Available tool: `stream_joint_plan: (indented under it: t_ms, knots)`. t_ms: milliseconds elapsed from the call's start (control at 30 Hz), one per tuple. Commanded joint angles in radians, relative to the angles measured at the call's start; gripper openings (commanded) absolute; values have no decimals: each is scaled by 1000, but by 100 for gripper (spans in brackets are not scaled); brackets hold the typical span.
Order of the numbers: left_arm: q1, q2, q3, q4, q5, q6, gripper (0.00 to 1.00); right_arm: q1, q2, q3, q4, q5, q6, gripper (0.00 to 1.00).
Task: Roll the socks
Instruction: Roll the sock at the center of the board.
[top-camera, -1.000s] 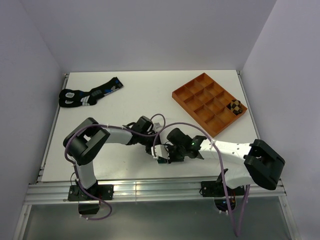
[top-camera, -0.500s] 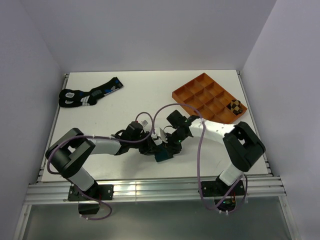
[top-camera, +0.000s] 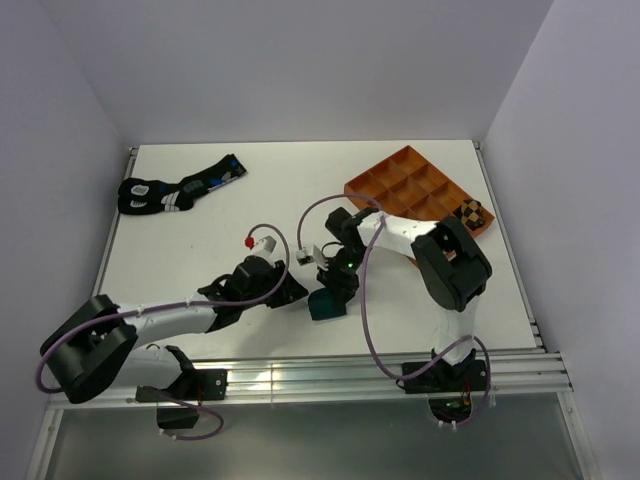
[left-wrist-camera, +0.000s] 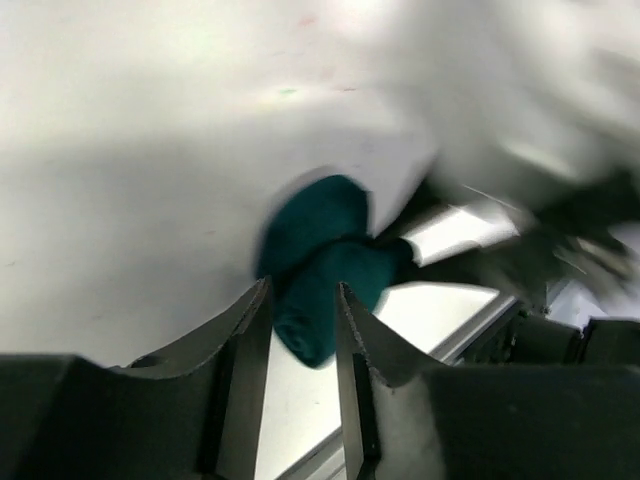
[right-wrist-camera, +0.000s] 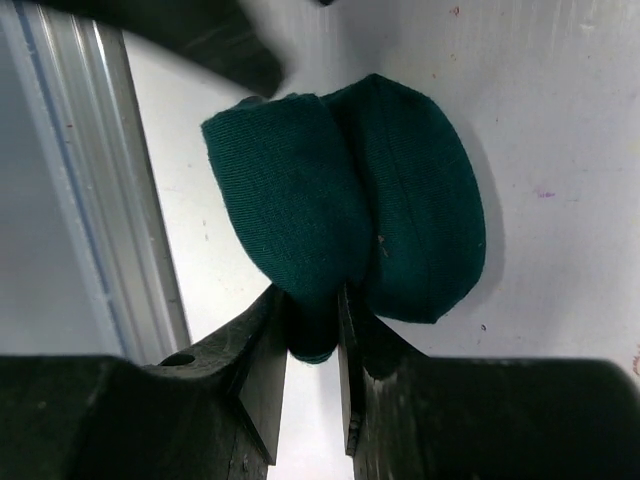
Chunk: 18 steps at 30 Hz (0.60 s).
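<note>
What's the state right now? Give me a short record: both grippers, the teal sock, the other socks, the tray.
left gripper: jaws apart, tips at one end of the teal sock; contact unclear, view blurred
right gripper: shut on a fold of the teal sock
teal sock: bunched into a bundle, near the front middle of the table
checkered sock: rolled, in the right corner compartment of the orange tray
black patterned socks: lying flat at the table's far left, away from both arms

Left arm (top-camera: 170, 318) stretched, jaws parted; right jaws clamped.
</note>
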Motion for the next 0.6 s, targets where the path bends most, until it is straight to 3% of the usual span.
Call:
stream_joint_plan:
  t_ms: [0,267,433,567]
  knots:
    - [-62,-76,-8,58,-143,150,36,-9,95,59,-112,85,7,13]
    - [-143,-36,-26,213,-165,376,42,-18,213,169,-194,75,9,13]
    - [-149,22,-43,343,-131,433,46,-24,239,195,-209,81,13,14]
    - [-149,94,-14,352,-90,477,48,-24,244,202,-212,90,18,14]
